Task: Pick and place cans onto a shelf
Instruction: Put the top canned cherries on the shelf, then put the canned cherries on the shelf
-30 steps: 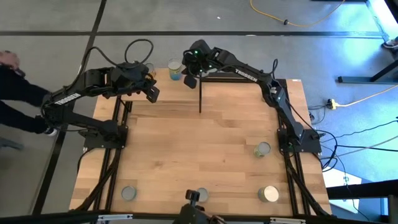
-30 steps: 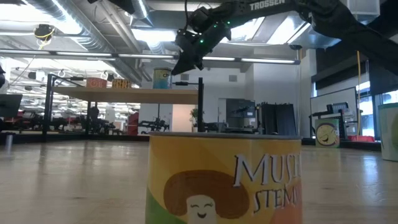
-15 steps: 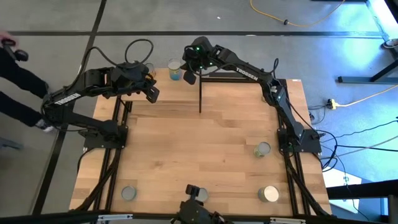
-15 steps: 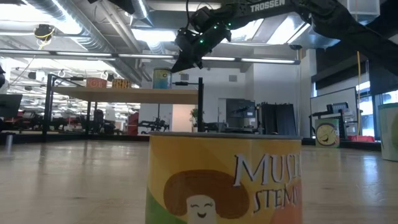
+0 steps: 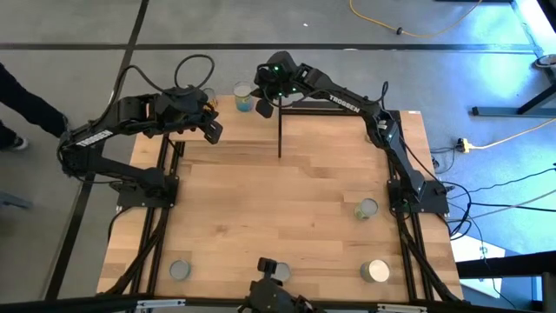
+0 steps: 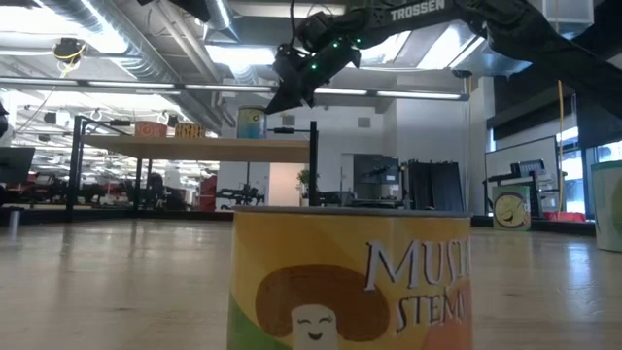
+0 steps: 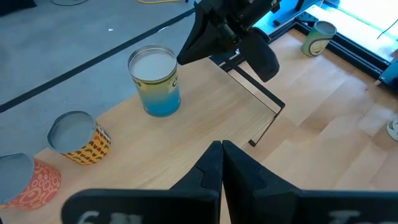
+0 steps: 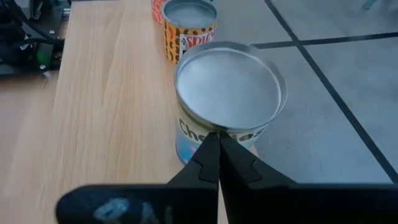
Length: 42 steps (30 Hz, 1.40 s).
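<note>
From above, my right gripper has edged back from the blue-and-yellow labelled tin standing on the light-wood shelf board, while my left gripper hasn't budged. At table level, that tin sits upright on the shelf, untouched. Both wrist views show my fingers pressed together, empty, left fingers too.

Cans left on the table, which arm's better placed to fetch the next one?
Right, probably. Two table cans sit by its base. Its gripper is shut, empty, beside the placed blue can. The left gripper waits over the shelf.
</note>
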Each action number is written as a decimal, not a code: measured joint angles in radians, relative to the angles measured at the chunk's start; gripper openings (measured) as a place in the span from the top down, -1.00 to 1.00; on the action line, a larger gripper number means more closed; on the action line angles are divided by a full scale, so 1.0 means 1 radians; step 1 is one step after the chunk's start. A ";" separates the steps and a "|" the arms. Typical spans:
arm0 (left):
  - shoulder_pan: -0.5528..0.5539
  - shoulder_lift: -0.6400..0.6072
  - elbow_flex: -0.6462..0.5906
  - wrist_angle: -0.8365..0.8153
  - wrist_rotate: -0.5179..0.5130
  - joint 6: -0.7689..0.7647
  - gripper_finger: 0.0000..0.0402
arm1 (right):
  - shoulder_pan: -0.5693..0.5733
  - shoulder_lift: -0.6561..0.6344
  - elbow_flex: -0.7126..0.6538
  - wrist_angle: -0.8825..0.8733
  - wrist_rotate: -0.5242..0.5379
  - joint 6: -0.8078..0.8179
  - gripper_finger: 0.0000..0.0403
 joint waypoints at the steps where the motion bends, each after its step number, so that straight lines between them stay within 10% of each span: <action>1: 0.000 0.000 0.000 0.000 0.000 0.000 1.00 | 0.000 0.002 -0.001 0.000 0.000 0.000 0.99; 27: 0.000 0.000 0.000 0.000 0.001 0.000 1.00 | 0.005 0.048 0.018 0.000 -0.052 -0.016 0.99; 42: 0.000 0.000 0.000 0.000 0.005 0.026 1.00 | 0.053 -0.249 0.021 -0.318 0.072 -0.085 0.99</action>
